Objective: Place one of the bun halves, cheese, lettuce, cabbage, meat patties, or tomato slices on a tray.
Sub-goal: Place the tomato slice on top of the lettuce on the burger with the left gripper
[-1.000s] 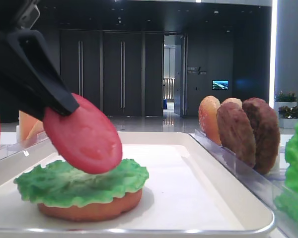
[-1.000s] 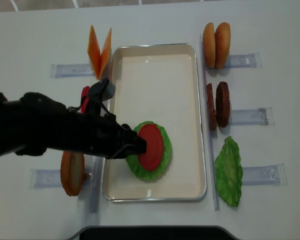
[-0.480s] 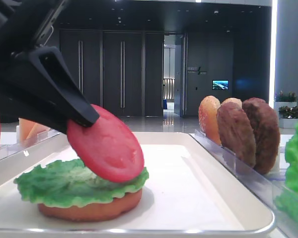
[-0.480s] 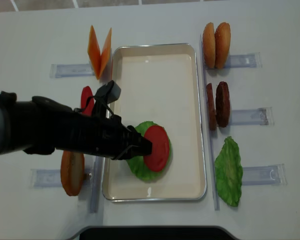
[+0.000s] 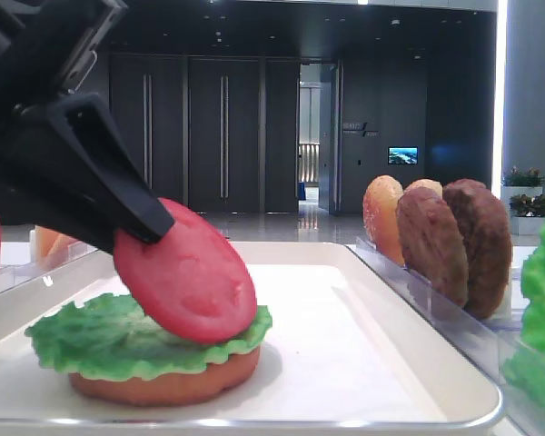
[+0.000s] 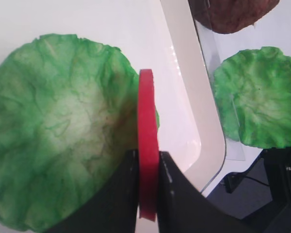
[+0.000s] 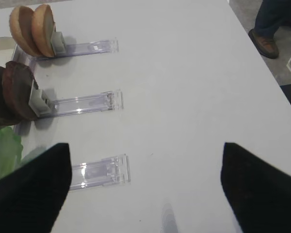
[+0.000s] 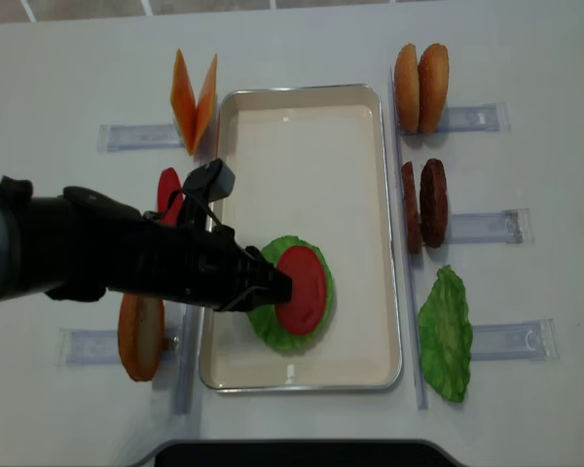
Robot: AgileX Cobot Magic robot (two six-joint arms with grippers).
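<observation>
while tilted over the lettuce (image 8: 290, 321), a tomato slice (image 5: 185, 272) clamped in the left pincer (image 6: 148, 170)

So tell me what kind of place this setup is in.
Probably a lobby or showroom of a large building, not a kitchen: tall dark doors, a wall screen and potted plants stand behind the white table.

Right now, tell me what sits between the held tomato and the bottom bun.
The lettuce, lying on the bun beneath the tomato; the low exterior view shows it.
</observation>
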